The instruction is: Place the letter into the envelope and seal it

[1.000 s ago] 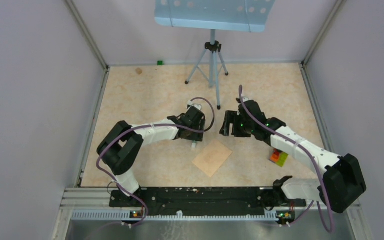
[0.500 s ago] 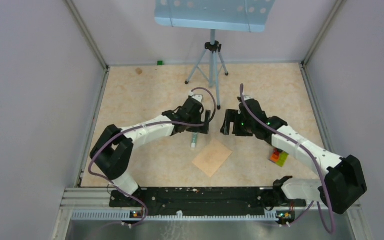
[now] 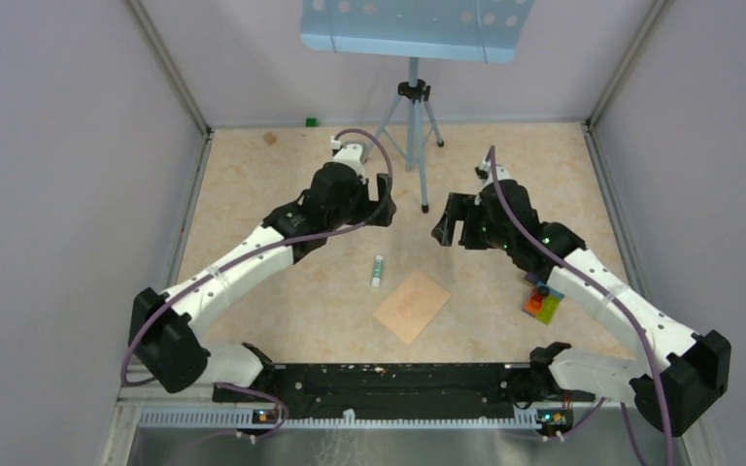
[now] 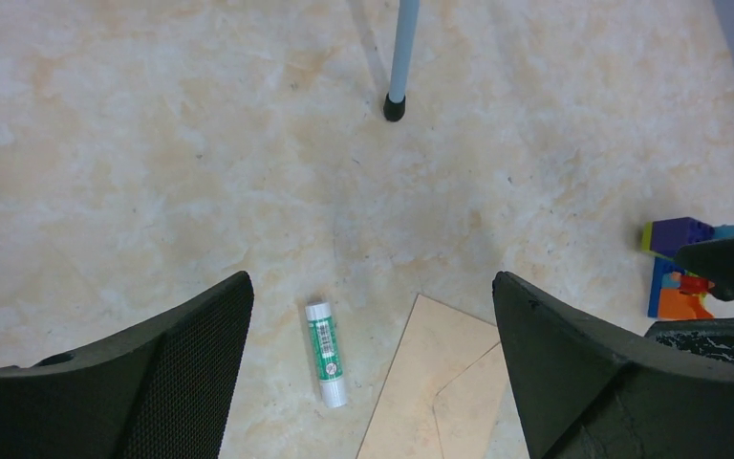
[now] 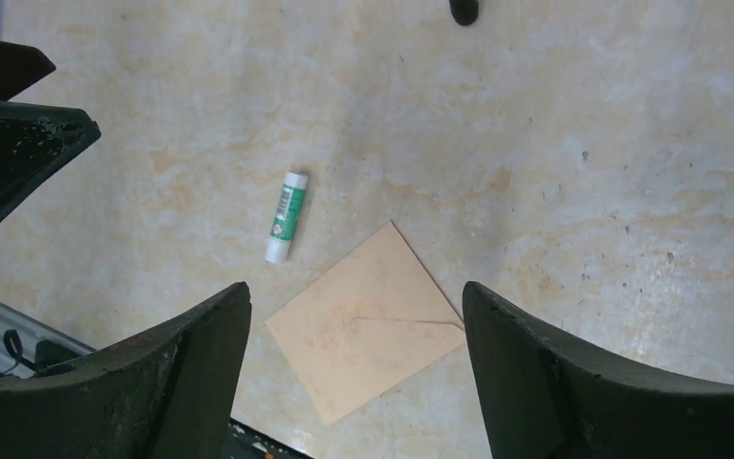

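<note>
- Since no loose pale sheet is seen in any view, the letter is judged to be already inside the envelope [image 3: 411, 306], though this cannot be confirmed from outside.
- The envelope is found lying flat on the table [image 3: 282, 194], turned corner-on to the arms, near the front edge and roughly midway between the two bases.
- Its flap is seen folded down flat against the body in the right wrist view, with only the seam lines showing; whether it is actually stuck cannot be told.
- A glue stick [image 3: 377, 271] is seen lying on its side just beside the envelope's far left edge, apart from it and held by nothing.
- The left gripper [image 4: 368, 287] is held high above the table with its fingers spread wide apart, and nothing is carried between them.
- The right gripper [image 5: 356, 292] is likewise raised with its fingers apart and empty, and the envelope is looked down on between them.
- Neither tool is in contact with the envelope or the glue stick.
- The task is therefore judged to be at or near its end: insertion and folding appear done, and at most a pressing of the flap could be left.
</note>
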Available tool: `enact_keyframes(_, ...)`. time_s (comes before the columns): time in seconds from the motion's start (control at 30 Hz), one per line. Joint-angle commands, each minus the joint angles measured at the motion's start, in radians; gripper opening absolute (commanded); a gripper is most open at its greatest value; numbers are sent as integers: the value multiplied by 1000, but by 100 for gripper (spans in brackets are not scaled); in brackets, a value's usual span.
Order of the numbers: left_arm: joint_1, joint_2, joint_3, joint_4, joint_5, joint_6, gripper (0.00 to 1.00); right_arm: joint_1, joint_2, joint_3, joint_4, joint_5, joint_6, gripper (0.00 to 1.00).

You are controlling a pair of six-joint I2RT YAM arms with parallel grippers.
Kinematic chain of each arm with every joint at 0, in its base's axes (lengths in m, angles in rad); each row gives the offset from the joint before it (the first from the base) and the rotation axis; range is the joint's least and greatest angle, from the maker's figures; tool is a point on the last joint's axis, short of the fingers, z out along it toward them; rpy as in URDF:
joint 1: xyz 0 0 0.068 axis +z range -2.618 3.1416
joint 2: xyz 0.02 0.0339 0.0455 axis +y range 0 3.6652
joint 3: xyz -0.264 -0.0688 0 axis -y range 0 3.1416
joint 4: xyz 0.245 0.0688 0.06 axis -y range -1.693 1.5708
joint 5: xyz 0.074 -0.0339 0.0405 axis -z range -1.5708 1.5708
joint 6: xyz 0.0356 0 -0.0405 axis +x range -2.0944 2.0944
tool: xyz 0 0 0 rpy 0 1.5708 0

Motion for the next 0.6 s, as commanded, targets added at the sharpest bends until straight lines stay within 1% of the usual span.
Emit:
enact_keyframes(0.0, 4, -94, 37, -27, -73, 19, 99, -4, -49, 81, -1, 15, -20, 80)
enact_keyframes(0.2, 4, -163, 21, -33, -120, 42, 99, -4, -71, 110, -4, 11, -27, 80)
enact_keyframes(0.57, 4, -187, -16, -18, -135, 47, 99, -4, -84, 121, 4, 9, -30, 80)
